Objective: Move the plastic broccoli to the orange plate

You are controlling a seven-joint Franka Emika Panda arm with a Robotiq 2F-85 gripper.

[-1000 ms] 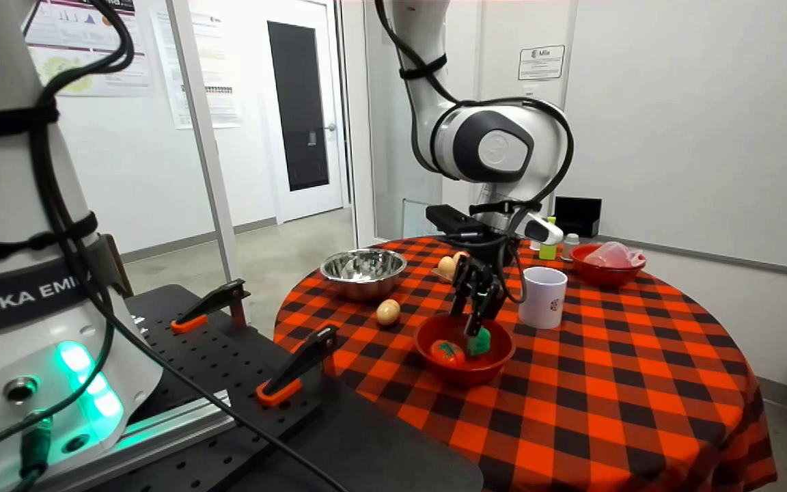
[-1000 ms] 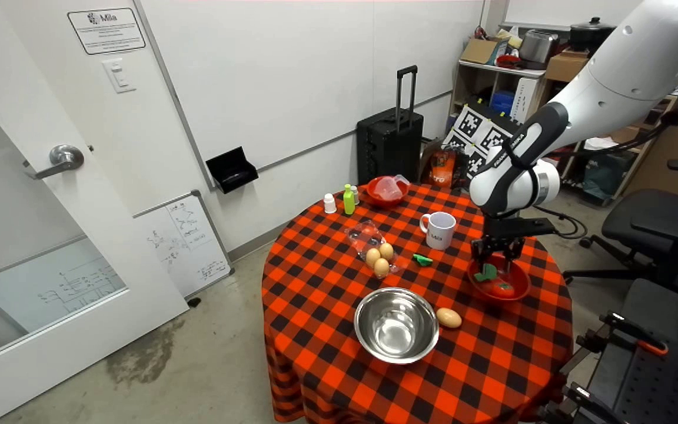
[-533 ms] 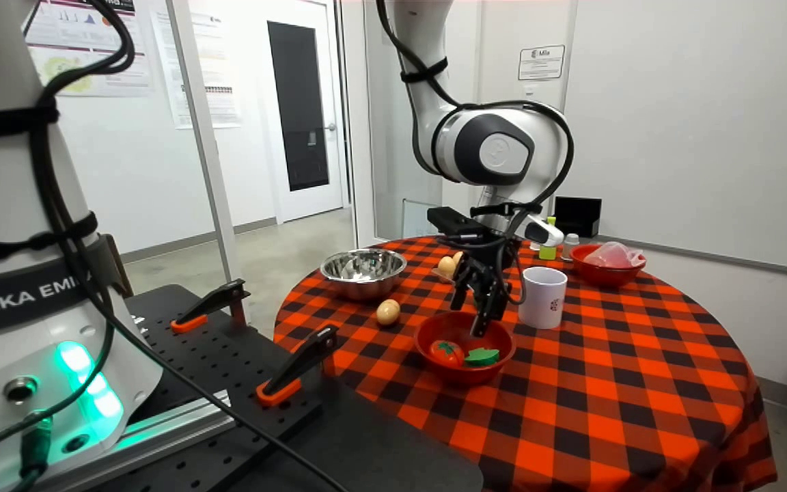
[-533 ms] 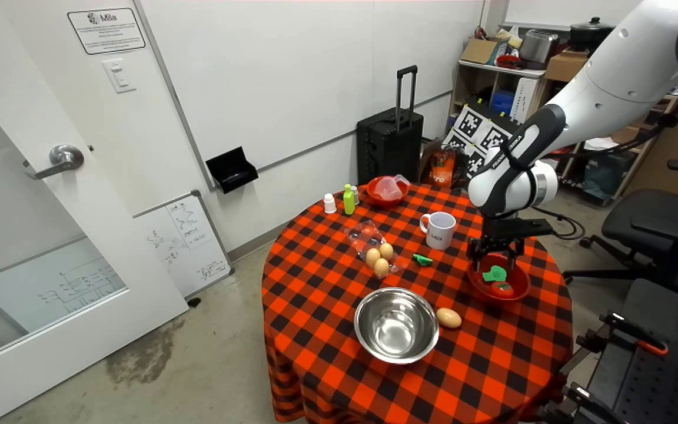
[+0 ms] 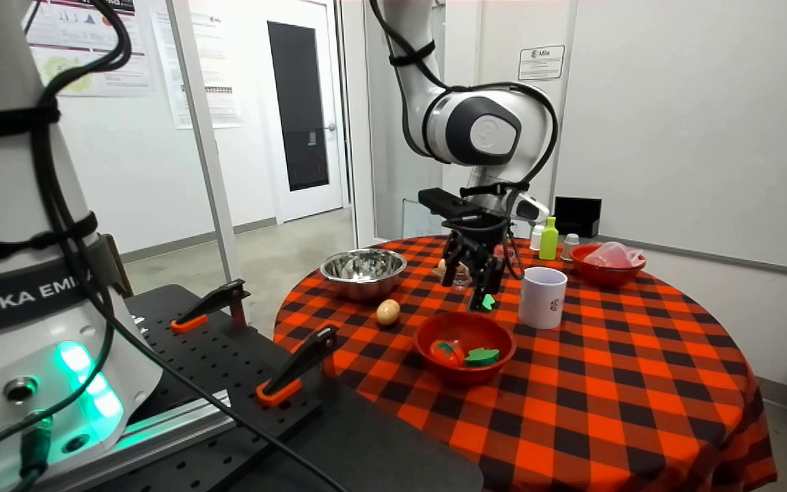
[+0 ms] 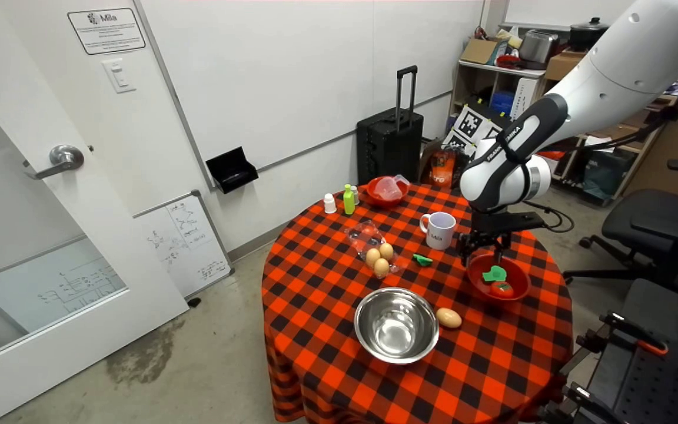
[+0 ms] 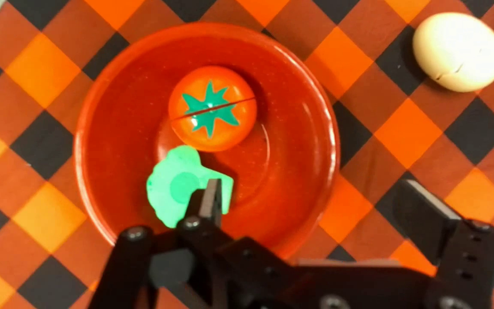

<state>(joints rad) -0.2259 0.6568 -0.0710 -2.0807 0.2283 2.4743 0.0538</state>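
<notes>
Gripper (image 7: 313,189): spread wide, nothing held. Plastic broccoli (image 7: 175,184): below it, to one side, in orange plate (image 7: 296,124). Move: apparently done; withdrawal alone remaining, I'd judge.

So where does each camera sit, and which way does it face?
Exterior view: beside the robot's base, facing across the checkered tablecloth to the whiteboard; base, arm and claw show.
Exterior view: raised, on the side nearest the metal bowl, facing down over the tablecloth toward the suitcase; arm and claw show at right.
Wrist view: above the claw, facing down at the red bowl holding toy broccoli and toy tomato; only the open claw shows.
Both exterior views share the white mug and green bottle.
</notes>
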